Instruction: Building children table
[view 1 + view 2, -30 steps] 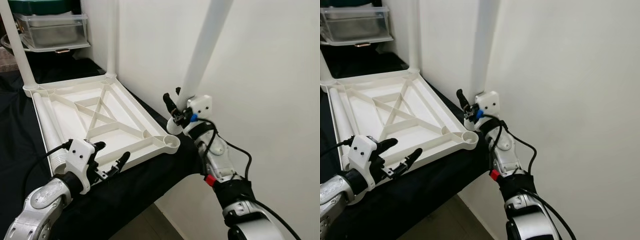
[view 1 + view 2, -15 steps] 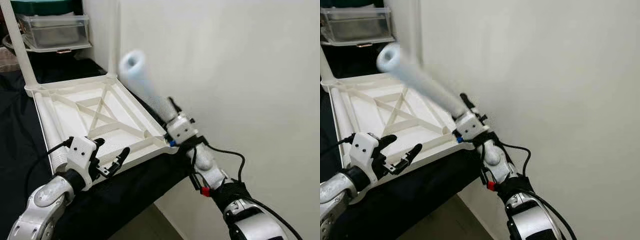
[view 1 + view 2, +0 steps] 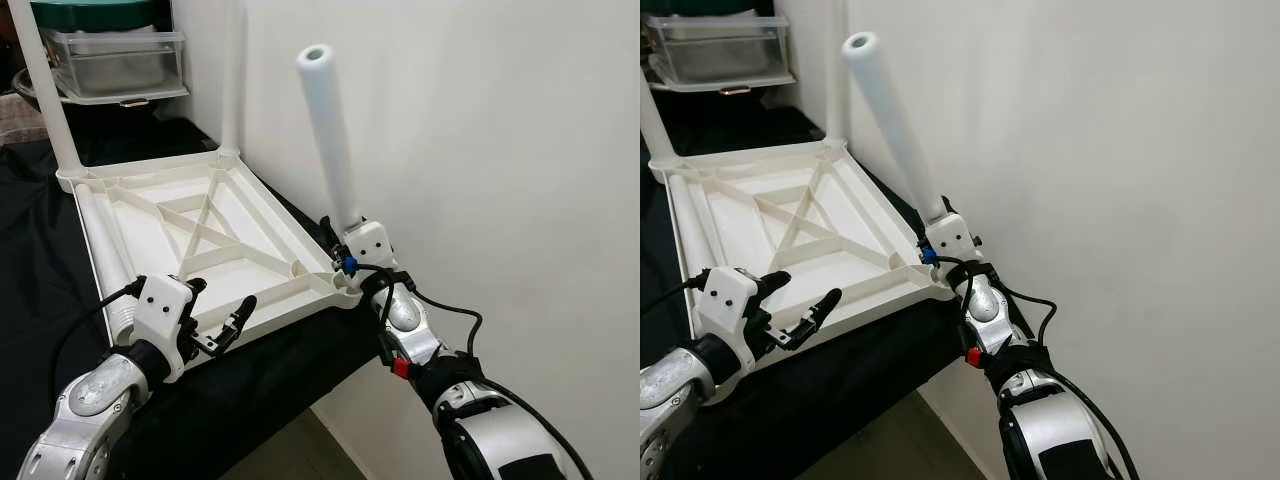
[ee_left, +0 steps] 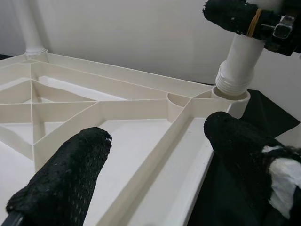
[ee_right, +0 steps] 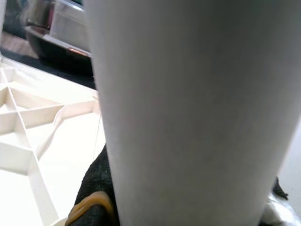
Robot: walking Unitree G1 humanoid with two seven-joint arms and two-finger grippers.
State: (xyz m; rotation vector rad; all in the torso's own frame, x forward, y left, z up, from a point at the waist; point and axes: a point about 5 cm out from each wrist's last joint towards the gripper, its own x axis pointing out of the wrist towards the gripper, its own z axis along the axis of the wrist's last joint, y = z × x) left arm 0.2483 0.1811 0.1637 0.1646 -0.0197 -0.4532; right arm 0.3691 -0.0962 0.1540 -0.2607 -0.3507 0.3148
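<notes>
The white table top (image 3: 200,240) lies upside down, ribs up, on a black cloth (image 3: 40,260) in the left half of the head views; no writing is legible on it. At its near right corner the right gripper (image 3: 345,262) clasps the base of a white table leg (image 3: 330,140), which rises tilted slightly left. The left wrist view shows that leg's threaded end sitting at the corner socket (image 4: 230,96). Two more legs (image 3: 45,100) stand in the far corners, and a fourth lies along the left edge (image 3: 105,265). The left gripper (image 3: 220,325), fingers spread wide and holding nothing, hovers at the near edge. In the upper left, a clear plastic bin (image 3: 115,60) has contents I cannot make out.
</notes>
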